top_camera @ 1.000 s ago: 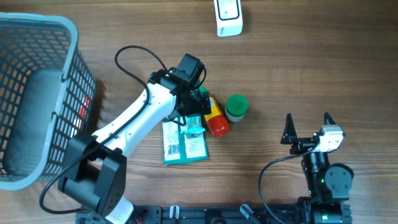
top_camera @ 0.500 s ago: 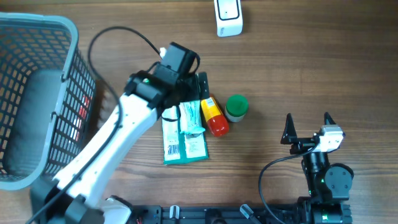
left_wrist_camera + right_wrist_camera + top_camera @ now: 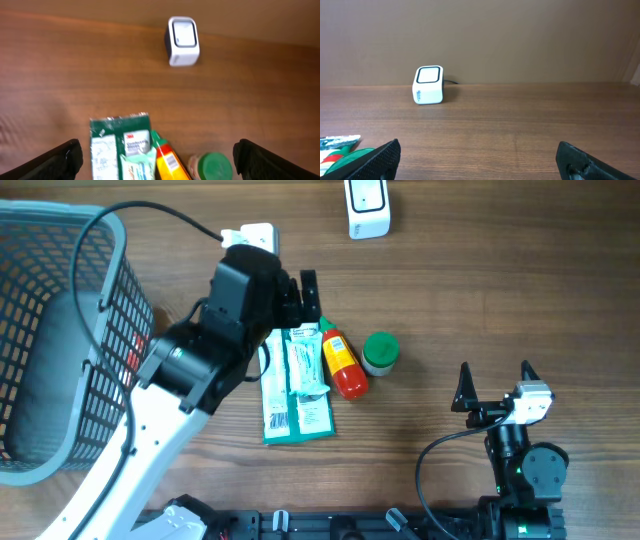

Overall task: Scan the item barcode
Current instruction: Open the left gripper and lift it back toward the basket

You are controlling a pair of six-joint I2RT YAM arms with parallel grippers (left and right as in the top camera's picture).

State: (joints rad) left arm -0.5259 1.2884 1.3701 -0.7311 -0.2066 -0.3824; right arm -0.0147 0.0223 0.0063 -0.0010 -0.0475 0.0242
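Rising | left gripper point(image 3: 160, 162) spread wide, empty, above bottle point(image 3: 342, 365) | next: lower, grasp bottle, show barcode point(image 3: 173, 161) to far scanner point(image 3: 368, 208)

Matt wood table point(image 3: 500, 300), glossy plastic scanner point(image 3: 367, 210), plastic mesh basket point(image 3: 118, 310).

White scanner point(image 3: 428, 85) upright on wooden table point(image 3: 520, 120), near wall; end effector point(image 3: 477, 152) spread wide, empty.
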